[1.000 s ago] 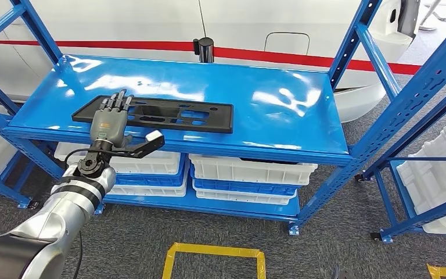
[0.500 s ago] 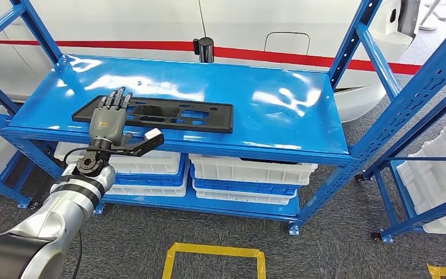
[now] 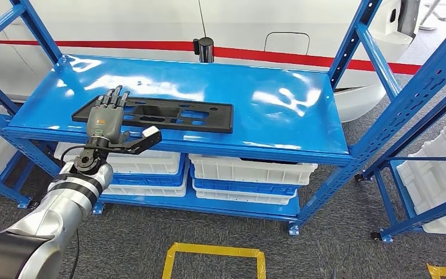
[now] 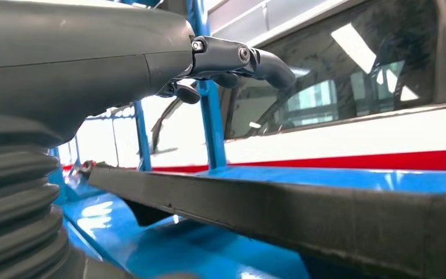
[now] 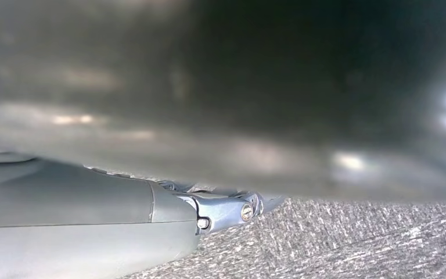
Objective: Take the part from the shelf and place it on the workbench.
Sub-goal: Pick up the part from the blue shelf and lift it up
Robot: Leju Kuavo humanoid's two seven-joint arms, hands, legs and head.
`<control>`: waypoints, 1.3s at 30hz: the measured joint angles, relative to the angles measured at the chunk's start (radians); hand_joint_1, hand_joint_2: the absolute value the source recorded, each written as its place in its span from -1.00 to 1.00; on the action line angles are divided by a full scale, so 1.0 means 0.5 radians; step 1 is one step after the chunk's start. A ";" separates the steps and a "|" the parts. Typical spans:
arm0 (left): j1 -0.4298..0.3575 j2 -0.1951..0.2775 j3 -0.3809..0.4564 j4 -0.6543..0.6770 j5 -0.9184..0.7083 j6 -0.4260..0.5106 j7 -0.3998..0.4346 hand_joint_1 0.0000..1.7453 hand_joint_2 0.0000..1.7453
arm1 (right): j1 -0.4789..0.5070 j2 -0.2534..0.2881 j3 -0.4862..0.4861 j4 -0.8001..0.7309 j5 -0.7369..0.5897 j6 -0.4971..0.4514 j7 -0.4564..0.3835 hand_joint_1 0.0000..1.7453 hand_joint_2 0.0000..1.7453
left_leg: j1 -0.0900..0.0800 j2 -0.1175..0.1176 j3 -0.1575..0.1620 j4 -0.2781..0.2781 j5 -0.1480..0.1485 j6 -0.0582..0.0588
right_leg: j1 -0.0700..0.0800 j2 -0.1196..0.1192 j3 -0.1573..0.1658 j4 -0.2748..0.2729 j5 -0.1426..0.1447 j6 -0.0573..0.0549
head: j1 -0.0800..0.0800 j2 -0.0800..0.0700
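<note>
The part [image 3: 168, 114] is a long flat black plastic panel with cut-outs, lying near the front edge of the blue shelf [image 3: 279, 110]. My left hand [image 3: 105, 119] hovers over the part's left end, fingers stretched out above it and thumb sticking out sideways in front of the shelf edge. In the left wrist view the fingers [image 4: 238, 58] stay above the part [image 4: 302, 212] with a gap between them. My right hand [image 5: 151, 215] hangs low over grey carpet; its fingers are mostly hidden.
White bins [image 3: 250, 171] fill the lower shelf. A black cylinder [image 3: 205, 49] stands at the shelf's back edge, with a white vehicle body [image 3: 255, 23] behind it. A second blue rack [image 3: 418, 104] with white bins stands at the right. Yellow tape [image 3: 215, 256] marks the floor.
My left hand has shifted slightly left and a little further over the part's left end. The part has not moved.
</note>
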 joint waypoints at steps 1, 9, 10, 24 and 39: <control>0.000 0.001 0.001 0.000 0.003 -0.007 0.001 1.00 1.00 | 0.000 0.000 0.000 0.000 0.000 0.001 0.000 -1.00 -1.00 | 0.000 0.000 0.000 0.000 0.000 0.000 | 0.000 0.000 0.000 0.000 0.000 0.000 | 0.000 0.000; 0.002 0.040 0.029 0.000 0.038 -0.071 -0.026 1.00 1.00 | 0.001 -0.001 0.000 0.000 0.001 0.013 0.000 -1.00 -1.00 | 0.000 0.000 0.000 0.000 0.000 0.000 | 0.000 0.000 0.000 0.000 0.000 0.000 | 0.000 0.000; 0.001 0.043 0.032 0.000 0.038 -0.074 -0.028 1.00 1.00 | 0.002 -0.001 0.000 0.000 0.001 0.013 0.000 -1.00 -1.00 | 0.000 0.000 0.000 0.000 0.000 0.000 | 0.000 0.000 0.000 0.000 0.000 0.000 | 0.000 0.000; -0.009 0.060 0.056 0.000 0.051 -0.099 -0.039 1.00 1.00 | 0.001 -0.003 0.000 0.000 -0.002 0.027 -0.002 -1.00 -1.00 | 0.000 0.000 0.000 0.000 0.000 0.000 | 0.000 0.000 0.000 0.000 0.000 0.000 | 0.000 0.000; 0.005 0.065 0.110 -0.002 0.136 0.253 -0.082 1.00 1.00 | -0.001 -0.002 0.000 0.000 -0.013 0.027 -0.011 -1.00 -1.00 | 0.000 0.000 0.000 0.000 0.000 0.000 | 0.000 0.000 -0.001 0.000 0.000 0.000 | 0.000 0.000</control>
